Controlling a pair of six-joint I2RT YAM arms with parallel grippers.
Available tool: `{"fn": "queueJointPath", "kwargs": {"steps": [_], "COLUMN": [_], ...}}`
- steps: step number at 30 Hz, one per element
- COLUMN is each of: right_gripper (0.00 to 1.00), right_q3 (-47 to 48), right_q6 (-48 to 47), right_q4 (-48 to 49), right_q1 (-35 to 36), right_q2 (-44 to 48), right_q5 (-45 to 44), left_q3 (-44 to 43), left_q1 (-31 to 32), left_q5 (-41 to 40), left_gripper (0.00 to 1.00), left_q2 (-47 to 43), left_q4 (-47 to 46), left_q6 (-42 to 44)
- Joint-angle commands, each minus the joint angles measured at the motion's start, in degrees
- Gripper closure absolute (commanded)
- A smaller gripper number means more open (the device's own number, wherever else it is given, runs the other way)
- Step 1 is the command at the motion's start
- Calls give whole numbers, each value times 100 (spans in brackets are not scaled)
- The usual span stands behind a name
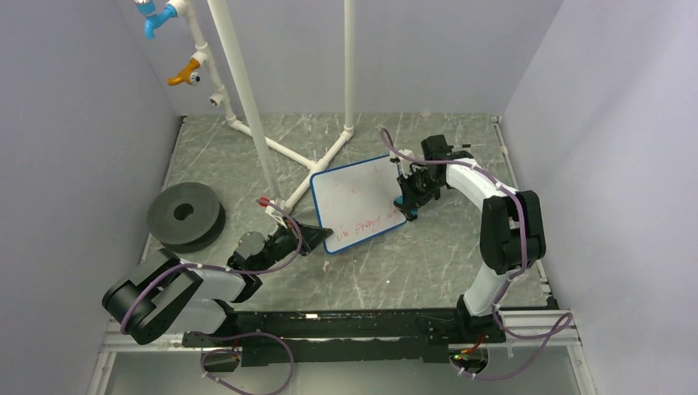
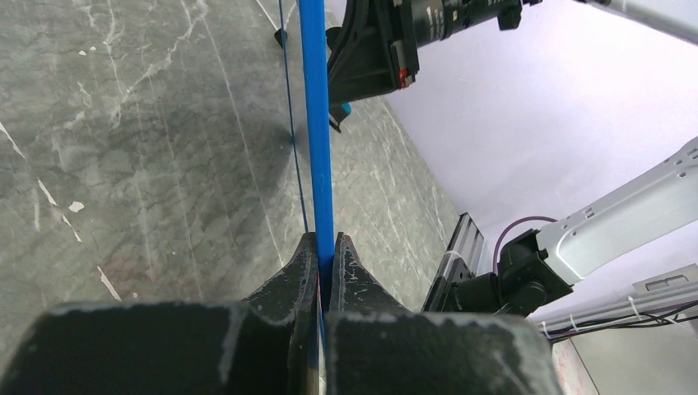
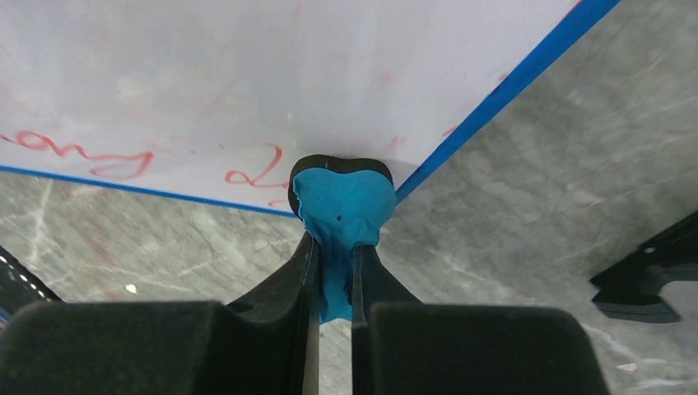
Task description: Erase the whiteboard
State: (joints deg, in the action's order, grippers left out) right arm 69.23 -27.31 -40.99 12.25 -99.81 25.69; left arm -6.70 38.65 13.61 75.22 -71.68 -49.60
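- The grey marbled desk (image 1: 428, 255) lay under both end effectors and carried everything else.
- A white pipe frame (image 1: 247, 99) rose from the desk beyond the left end effector, its feet spreading out behind the board.
- The whiteboard (image 1: 354, 197) lay between the two end effectors, turned at an angle. Its near-left corner was at the left end effector and its right edge at the right one. From the left wrist it showed edge-on as a thin blue rim (image 2: 317, 123) running straight away from the fingers. From the right wrist its white face (image 3: 247, 74) filled the space ahead of the fingers.
- A black foam ring (image 1: 186, 216) sat well apart from the left end effector, out to its left.
- The left end effector (image 1: 317, 239) was pressed together on the whiteboard's blue rim, the rim passing between its two black fingers (image 2: 325, 267).
- The right end effector (image 1: 407, 207) was clamped on a blue wiping pad, its fingers nearly touching around it (image 3: 333, 247).
- The blue wiping pad (image 3: 342, 206) stuck out past the right fingertips and met the board's face just inside the near edge, close to the corner.
- Red handwriting (image 3: 115, 156) ran along the board's near edge to the left of the pad, with one red stroke just beside it. From above, it showed as a line (image 1: 366, 224) between the two end effectors.
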Motion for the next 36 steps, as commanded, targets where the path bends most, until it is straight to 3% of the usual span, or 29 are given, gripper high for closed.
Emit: {"fn": "queueJointPath", "kwargs": {"steps": [1, 10, 16, 22, 27, 32, 36], "right_gripper": [100, 100, 100, 100, 100, 100, 100], "right_q3": [629, 696, 379, 748, 1046, 621, -8], "right_q6": [480, 1171, 1129, 1308, 1352, 1080, 1250], "right_q4": [381, 1205, 1008, 1248, 1284, 1395, 1900], "right_q1": [-27, -269, -193, 636, 1799, 2916, 2785], "right_q2": [-50, -34, 289, 718, 639, 697, 989], "right_q5": [345, -162, 266, 480, 289, -204, -958], "left_q3": [-227, -244, -257, -423, -545, -607, -590], "left_q1": [37, 38, 45, 37, 38, 39, 37], "left_q5": [450, 494, 464, 554, 504, 426, 389], "left_gripper": [100, 100, 100, 100, 100, 100, 100], "left_q2": [-92, -85, -85, 159, 189, -76, -369], "left_q4": [-1142, -1130, -1117, -1214, -1170, -848, -558], "left_q6": [-7, 29, 43, -77, -136, -92, 6]}}
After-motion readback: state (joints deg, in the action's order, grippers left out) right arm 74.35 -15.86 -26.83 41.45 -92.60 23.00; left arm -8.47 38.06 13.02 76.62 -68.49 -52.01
